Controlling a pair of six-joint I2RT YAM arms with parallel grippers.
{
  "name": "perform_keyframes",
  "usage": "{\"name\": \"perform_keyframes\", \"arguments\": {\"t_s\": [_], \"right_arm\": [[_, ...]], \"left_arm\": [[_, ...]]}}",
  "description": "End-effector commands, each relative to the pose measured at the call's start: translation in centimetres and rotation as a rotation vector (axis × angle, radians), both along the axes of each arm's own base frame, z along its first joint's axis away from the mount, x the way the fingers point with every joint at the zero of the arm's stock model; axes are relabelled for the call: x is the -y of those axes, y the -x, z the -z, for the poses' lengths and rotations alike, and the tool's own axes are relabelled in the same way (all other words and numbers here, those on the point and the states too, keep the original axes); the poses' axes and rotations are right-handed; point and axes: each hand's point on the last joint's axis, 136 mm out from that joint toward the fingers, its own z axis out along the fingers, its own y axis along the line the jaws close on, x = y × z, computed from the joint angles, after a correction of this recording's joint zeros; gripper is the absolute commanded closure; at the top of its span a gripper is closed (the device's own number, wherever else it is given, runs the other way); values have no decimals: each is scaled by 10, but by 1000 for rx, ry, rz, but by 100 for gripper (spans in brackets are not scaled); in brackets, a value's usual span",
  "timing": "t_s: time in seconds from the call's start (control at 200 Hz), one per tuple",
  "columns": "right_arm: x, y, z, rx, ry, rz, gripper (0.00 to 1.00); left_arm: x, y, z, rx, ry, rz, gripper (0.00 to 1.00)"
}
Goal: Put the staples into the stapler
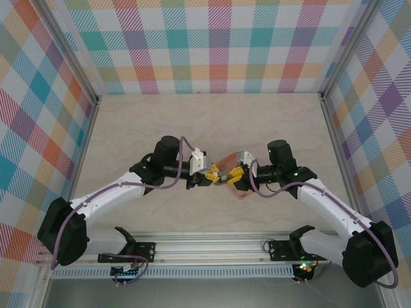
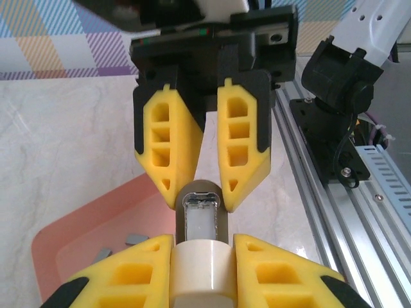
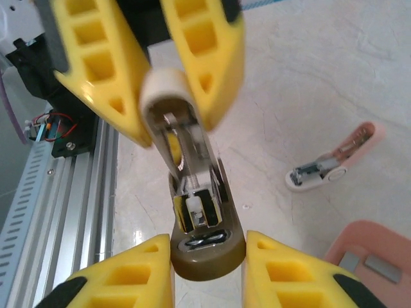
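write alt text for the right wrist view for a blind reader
An opened stapler sits between two yellow pincers: the left pincer grips its cream end at top, the right pincer flanks its olive end at bottom. On the table lie a pink oblong piece and a pink tray holding grey staples.

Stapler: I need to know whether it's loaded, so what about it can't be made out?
Right wrist: stapler channel blurred toward the left end effector; loaded or not, unclear.
Left wrist: channel hidden behind the cream cap.
Top external: too small, crowded by the right end effector.
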Motion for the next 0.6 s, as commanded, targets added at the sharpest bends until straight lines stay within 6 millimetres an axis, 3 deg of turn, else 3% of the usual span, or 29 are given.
{"name": "perform_keyframes", "arguments": {"t_s": [0.0, 0.09, 0.175, 0.395, 0.595], "right_arm": [[12, -15, 14, -84, 28, 122, 71], [13, -13, 25, -141, 38, 133, 66], [14, -14, 26, -145, 37, 145, 55], [16, -9, -17, 86, -23, 143, 42], [1, 0, -35, 203, 6, 67, 40]], "left_arm": [[-5, 8, -10, 20, 23, 19, 90], [-6, 7, -13, 22, 24, 9, 90], [-6, 5, -12, 25, 16, 1, 90], [-4, 5, -9, 16, -3, 16, 90], [-2, 4, -9, 12, -7, 26, 90]]}}
